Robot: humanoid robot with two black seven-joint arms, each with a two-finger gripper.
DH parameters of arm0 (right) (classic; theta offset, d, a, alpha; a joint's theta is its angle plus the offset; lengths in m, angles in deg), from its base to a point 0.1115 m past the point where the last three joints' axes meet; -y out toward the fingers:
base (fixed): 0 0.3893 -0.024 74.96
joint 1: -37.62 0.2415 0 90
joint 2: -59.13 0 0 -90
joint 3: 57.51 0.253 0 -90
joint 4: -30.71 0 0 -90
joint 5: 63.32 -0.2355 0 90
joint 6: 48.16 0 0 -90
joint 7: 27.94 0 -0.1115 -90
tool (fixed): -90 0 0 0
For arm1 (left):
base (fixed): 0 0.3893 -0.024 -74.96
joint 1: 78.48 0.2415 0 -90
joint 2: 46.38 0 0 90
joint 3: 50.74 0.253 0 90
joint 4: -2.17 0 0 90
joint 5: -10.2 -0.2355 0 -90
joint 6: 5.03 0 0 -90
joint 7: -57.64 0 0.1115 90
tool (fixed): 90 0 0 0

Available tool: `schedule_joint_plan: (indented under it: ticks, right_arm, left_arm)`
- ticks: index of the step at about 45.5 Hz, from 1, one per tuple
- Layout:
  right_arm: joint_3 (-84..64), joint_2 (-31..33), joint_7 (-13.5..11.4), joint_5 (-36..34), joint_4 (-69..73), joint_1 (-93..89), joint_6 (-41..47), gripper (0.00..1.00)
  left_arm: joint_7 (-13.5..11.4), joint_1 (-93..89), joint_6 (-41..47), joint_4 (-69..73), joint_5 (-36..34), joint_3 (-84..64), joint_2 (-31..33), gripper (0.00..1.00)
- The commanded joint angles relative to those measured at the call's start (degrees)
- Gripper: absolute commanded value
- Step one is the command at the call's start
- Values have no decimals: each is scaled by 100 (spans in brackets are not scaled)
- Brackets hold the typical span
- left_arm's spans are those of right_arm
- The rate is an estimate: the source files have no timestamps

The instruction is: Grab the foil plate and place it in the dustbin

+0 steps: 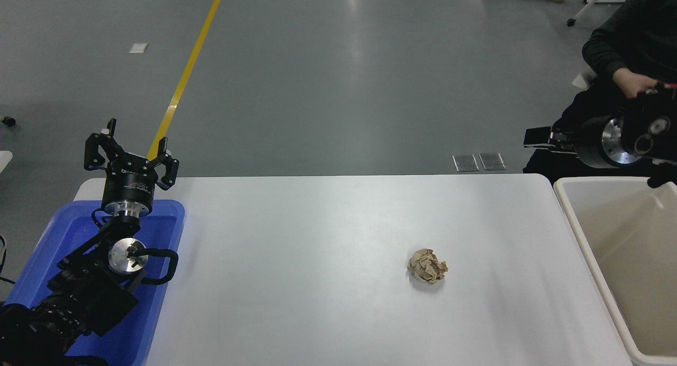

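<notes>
The foil plate is not in view anywhere on the table or in the part of the dustbin that shows. The dustbin [588,252], a large cream tub with a thick white rim, stands at the table's right end, cut off by the picture edge. My right gripper [535,137] hangs above the dustbin's far left corner and points left; its state is unclear. My left gripper [135,139] is open and empty, parked upright at the lower left.
A crumpled brown paper ball [427,266] lies on the white table [317,239], right of the middle. A blue plastic bin [47,249] sits under the left arm. A person in dark clothes [619,38] sits at the far right, behind my right arm.
</notes>
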Motion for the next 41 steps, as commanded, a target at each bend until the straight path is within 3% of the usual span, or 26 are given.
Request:
schedule_joint_plan:
  ticks: [1, 6, 22, 41]
  right_arm:
    - [-336, -326, 2, -616, 783, 947, 978, 100]
    - [-362, -747, 2, -1030, 792, 1088, 1348, 100]
    - [-1206, -2329, -7, -1267, 731, 1571, 2139, 100]
    - [-1672, -3358, -24, -2252, 660, 2257, 2403, 100]
  left_arm:
    - [0, -9, 0, -1, 0, 1, -3, 99]
    - [0, 0, 0, -1, -9, 9, 6, 99]
    - [0, 0, 0, -1, 0, 9, 6, 99]
    - [0, 0, 9, -1, 8, 9, -3, 99]
